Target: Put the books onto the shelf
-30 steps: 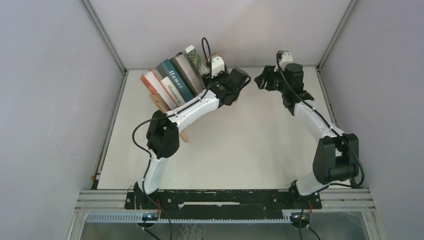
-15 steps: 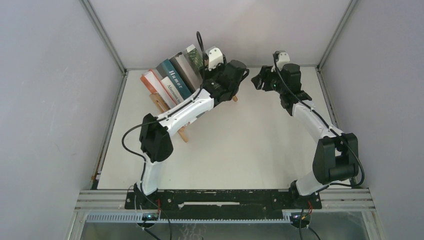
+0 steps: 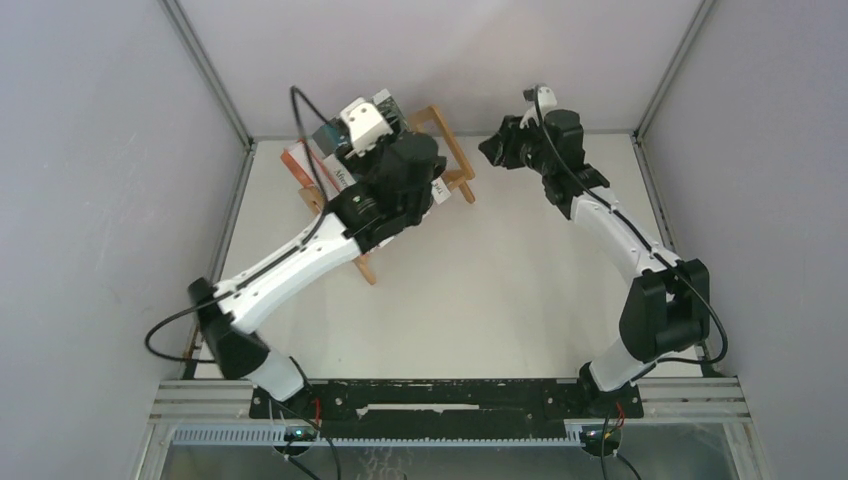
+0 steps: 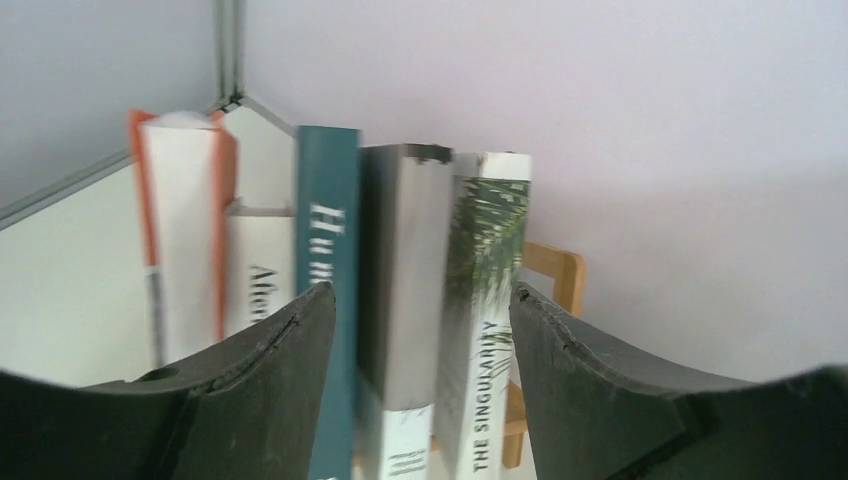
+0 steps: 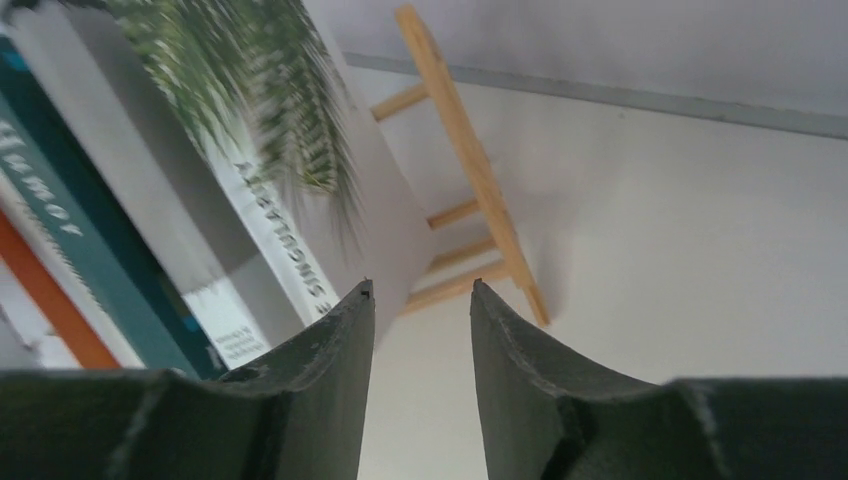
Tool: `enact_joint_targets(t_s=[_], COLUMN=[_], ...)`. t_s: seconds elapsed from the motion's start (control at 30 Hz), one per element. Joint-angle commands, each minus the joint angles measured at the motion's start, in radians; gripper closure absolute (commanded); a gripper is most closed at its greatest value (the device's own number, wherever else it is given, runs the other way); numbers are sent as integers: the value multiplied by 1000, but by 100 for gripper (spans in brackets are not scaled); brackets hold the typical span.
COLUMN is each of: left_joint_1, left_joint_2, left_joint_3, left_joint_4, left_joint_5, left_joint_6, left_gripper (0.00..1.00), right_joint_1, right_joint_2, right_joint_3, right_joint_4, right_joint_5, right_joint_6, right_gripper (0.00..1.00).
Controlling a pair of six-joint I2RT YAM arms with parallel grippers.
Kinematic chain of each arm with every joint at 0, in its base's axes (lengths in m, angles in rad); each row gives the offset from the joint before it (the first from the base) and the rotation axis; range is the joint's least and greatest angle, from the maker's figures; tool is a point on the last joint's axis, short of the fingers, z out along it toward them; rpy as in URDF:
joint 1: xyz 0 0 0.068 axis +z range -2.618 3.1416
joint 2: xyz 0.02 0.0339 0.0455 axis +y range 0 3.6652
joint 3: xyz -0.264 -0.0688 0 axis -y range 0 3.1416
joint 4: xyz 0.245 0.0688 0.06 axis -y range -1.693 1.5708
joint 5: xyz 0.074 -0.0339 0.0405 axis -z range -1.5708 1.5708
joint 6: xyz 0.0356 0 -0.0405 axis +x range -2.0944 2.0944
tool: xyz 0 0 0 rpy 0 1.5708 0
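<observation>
Books (image 4: 330, 200): all five stand in one row on the small light-wood slatted rack (image 3: 448, 150), at the far left of the white table (image 3: 520, 290).

Order, left to right in the left wrist view:
- orange-red-covered book (image 4: 180, 230)
- white book with dark lettering (image 4: 258, 275)
- teal "Humor" book (image 5: 70, 225)
- plain grey book (image 4: 400, 300)
- white book with a green palm leaf (image 4: 488, 250)

The rack's ladder-like end frame shows just right of the palm-leaf book.

Left gripper (image 4: 420, 295): it faces the spines, jaws roughly half apart. The grey and palm-leaf books sit framed between its fingers. Nothing is clamped as far as the view shows. From overhead the left arm reaches across the rack and hides most of the row.

Right gripper (image 5: 420, 290): it is near the right end of the rack and apart from it. Its jaws stand a narrow gap apart and hold nothing. Mostly bare table shows through the gap.
</observation>
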Motion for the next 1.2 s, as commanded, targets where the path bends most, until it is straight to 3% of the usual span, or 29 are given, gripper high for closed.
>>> enact_joint_targets(t_s=[0.0, 0.17, 0.33, 0.53, 0.73, 1.17], left_joint_1=[-32, -47, -47, -48, -58, -56], left_joint_2=[-185, -341, -489, -629, -652, -629], left_joint_3=[-143, -271, -394, -491, -568, -667], left_joint_4=[-61, -275, -357, -361, -364, -350], left_joint_5=[-100, -106, -85, -42, -2, -16], left_joint_6=[-76, -279, -362, -361, -369, -415], left_gripper=[32, 32, 33, 35, 36, 36], right_joint_1=[29, 91, 129, 165, 164, 104], right_joint_2=[55, 165, 272, 391, 495, 668], right_joint_3=[153, 320, 433, 576, 665, 797], right_joint_4=[-49, -116, -115, -170, -200, -169], right_joint_5=[-34, -31, -45, -46, -29, -121], right_joint_6=[92, 132, 245, 361, 382, 442], right_gripper=[55, 63, 75, 85, 91, 94])
